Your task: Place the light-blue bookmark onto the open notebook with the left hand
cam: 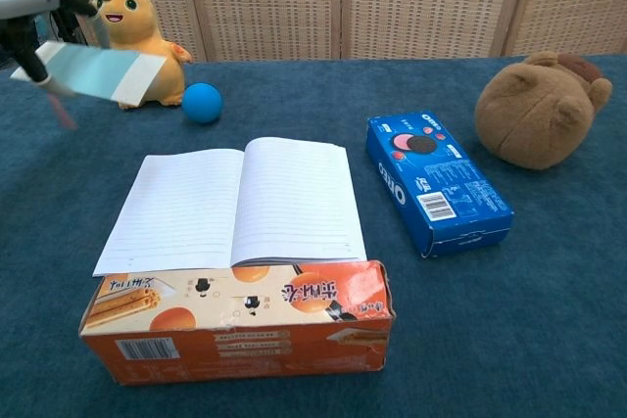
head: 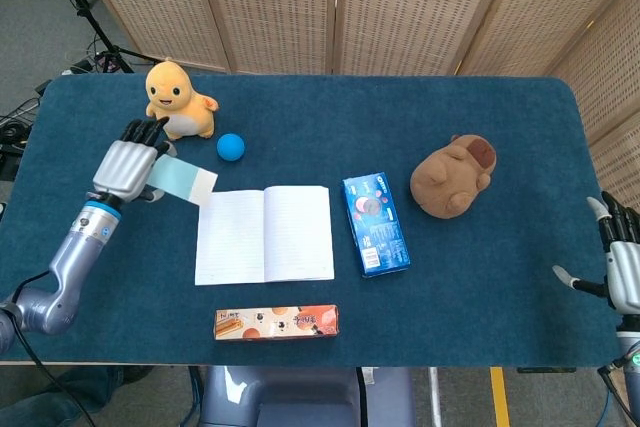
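- The table [head: 300, 107] is covered in dark blue cloth; the left arm [head: 70, 262] reaches over it from the 8 o'clock corner toward 10 o'clock.
- The open notebook [head: 264, 234] lies flat near the middle, blank pages up.
- The left hand [head: 127, 165], back upward, is raised off the cloth at the notebook's 10 o'clock, its fingers closed on the bookmark.
- The right hand [head: 622, 267] sits at the 4 o'clock edge, fingers spread, holding nothing.
- The light-blue bookmark [head: 186, 178], pinched at one end, hangs in the air, its free end pointing toward the notebook's upper left corner.
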